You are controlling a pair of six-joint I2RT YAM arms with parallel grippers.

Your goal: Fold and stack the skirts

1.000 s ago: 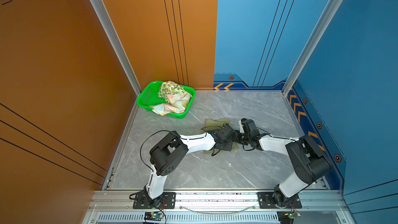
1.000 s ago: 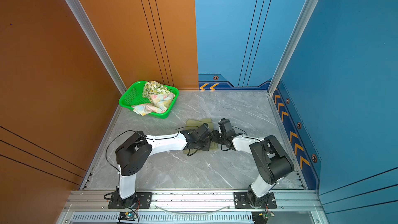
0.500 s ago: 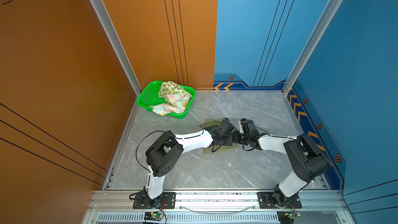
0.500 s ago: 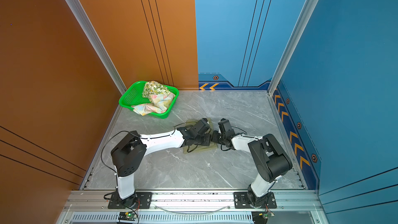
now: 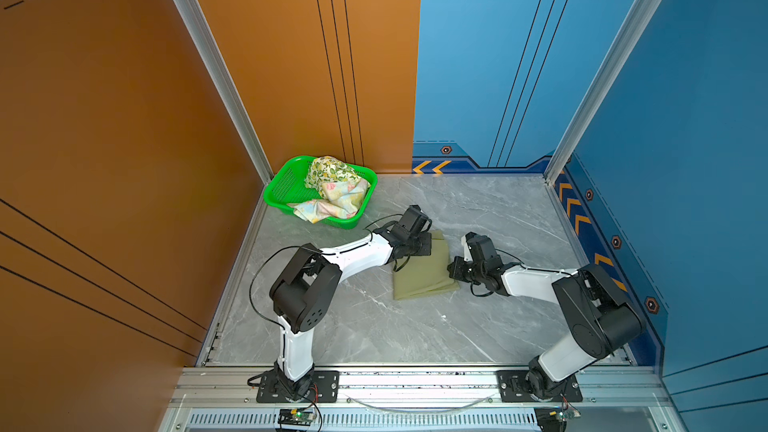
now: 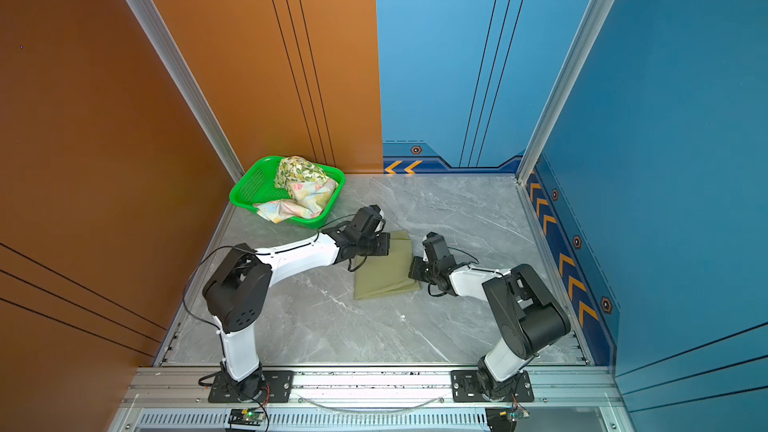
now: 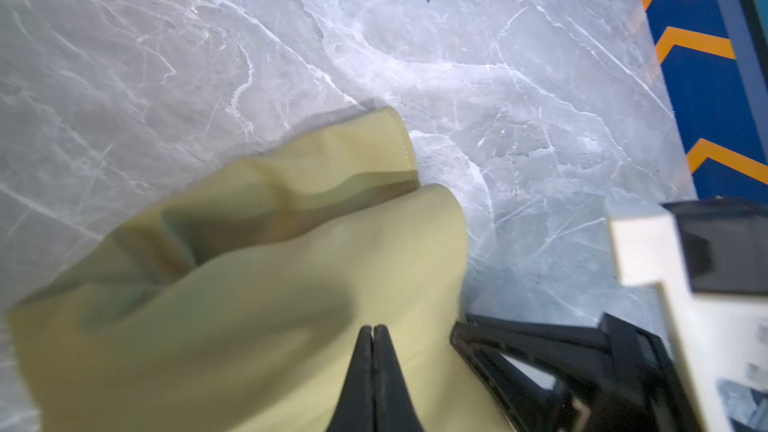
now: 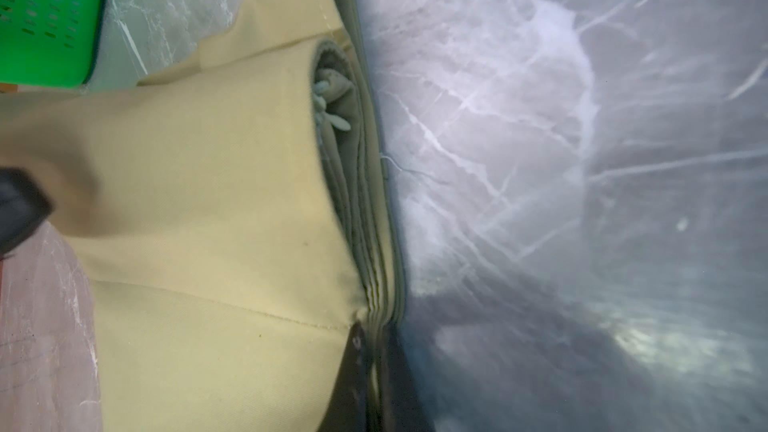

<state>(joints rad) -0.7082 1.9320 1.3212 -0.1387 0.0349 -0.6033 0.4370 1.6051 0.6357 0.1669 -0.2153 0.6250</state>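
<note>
With right fingers (image 8: 353, 367) clamped on the layered edge of the olive-green skirt (image 5: 419, 280) and left fingers (image 7: 361, 376) pressed shut above its far end (cloth between them: cannot tell). Lies folded on the counter (image 5: 395, 326), near the green basket (image 5: 286, 184) holding the lemon skirt (image 5: 332, 170) and the flowered skirt (image 5: 340, 199).

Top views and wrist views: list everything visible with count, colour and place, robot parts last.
olive-green folded cloth skirt: one, olive-green, mid-table between the grippers.
pastel blue-yellow flowered cloth skirt: one, crumpled in the basket, spilling over its near rim.
white lemon-print cloth skirt: one, bunched in the basket, behind the pastel one.
bright green perforated plastic basket: one, far left table corner.
grey marble-pattern tabletop: one, under everything.
enclosure walls: three, orange and blue, around the tabletop.
left gripper: one, black, shut at the olive skirt's far end; grip unclear.
right gripper: one, black, shut on the olive skirt's layered edge.
</note>
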